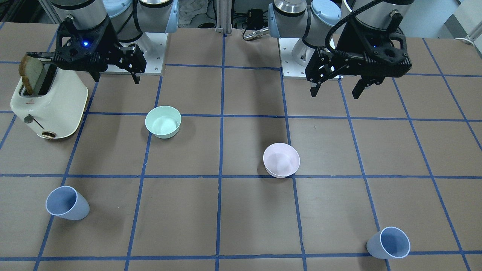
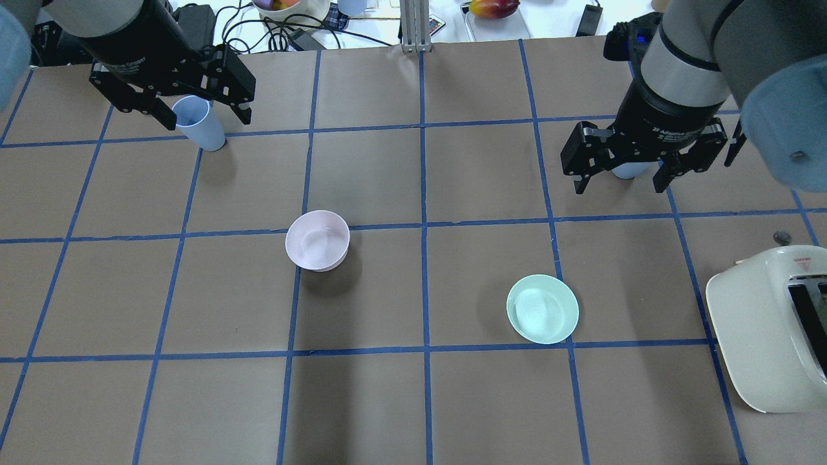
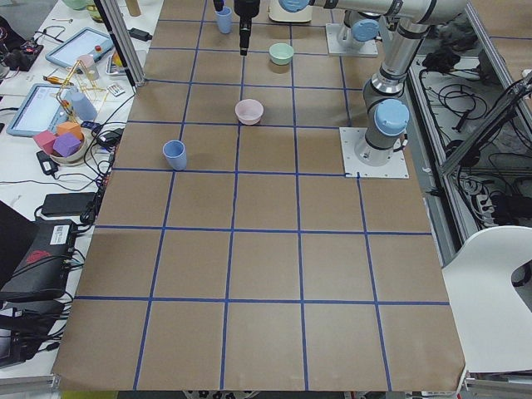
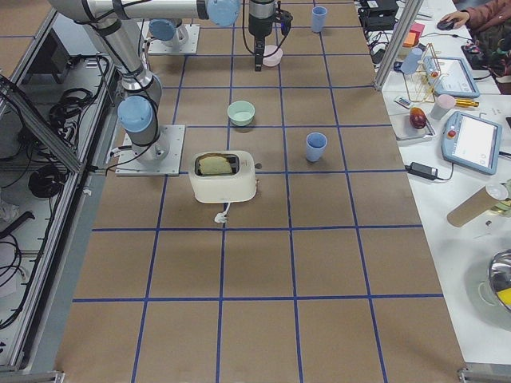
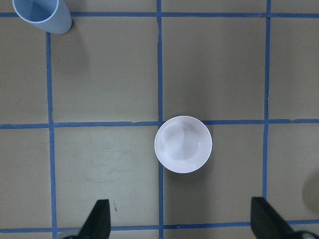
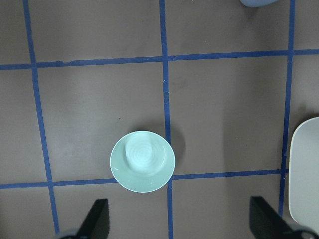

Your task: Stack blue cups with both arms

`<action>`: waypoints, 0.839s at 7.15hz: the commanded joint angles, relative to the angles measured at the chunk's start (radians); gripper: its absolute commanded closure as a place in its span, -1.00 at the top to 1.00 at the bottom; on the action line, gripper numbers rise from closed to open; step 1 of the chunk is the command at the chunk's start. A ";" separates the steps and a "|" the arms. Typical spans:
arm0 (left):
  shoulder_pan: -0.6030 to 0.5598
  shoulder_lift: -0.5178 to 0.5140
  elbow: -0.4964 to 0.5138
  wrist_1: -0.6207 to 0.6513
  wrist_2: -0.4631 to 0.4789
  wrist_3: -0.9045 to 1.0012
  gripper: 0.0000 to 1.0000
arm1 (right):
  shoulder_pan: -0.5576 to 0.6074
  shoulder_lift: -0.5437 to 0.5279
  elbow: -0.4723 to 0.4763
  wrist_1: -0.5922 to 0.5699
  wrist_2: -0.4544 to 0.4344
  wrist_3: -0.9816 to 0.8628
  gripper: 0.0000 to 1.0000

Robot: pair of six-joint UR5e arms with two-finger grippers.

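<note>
Left jaws stood apart, empty; blue cup (image 1: 389,242) upright well ahead, past pink bowl (image 1: 281,160). Right jaws likewise apart; second blue cup (image 1: 67,203) ahead.

White print on the collar of the black two-finger right gripper (image 2: 619,184) begins "2F Adaptive"; the rest is too small to read. Similar print above the black two-finger left gripper (image 2: 207,121) is unreadable. The cream plastic toaster (image 2: 756,323), near right, bears an illegible small red mark.
</note>
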 commanded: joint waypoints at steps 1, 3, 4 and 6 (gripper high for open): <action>0.002 0.001 0.001 0.000 0.002 0.000 1.00 | 0.000 0.002 -0.001 0.000 0.003 0.000 1.00; 0.003 0.004 0.001 0.000 0.002 0.000 1.00 | 0.000 0.005 -0.001 0.000 0.003 0.002 1.00; 0.003 0.004 0.001 0.000 0.002 0.000 1.00 | 0.000 0.005 -0.001 0.000 0.001 0.002 1.00; 0.002 0.006 0.001 -0.002 0.003 0.000 1.00 | 0.000 0.007 0.000 -0.002 -0.002 -0.017 1.00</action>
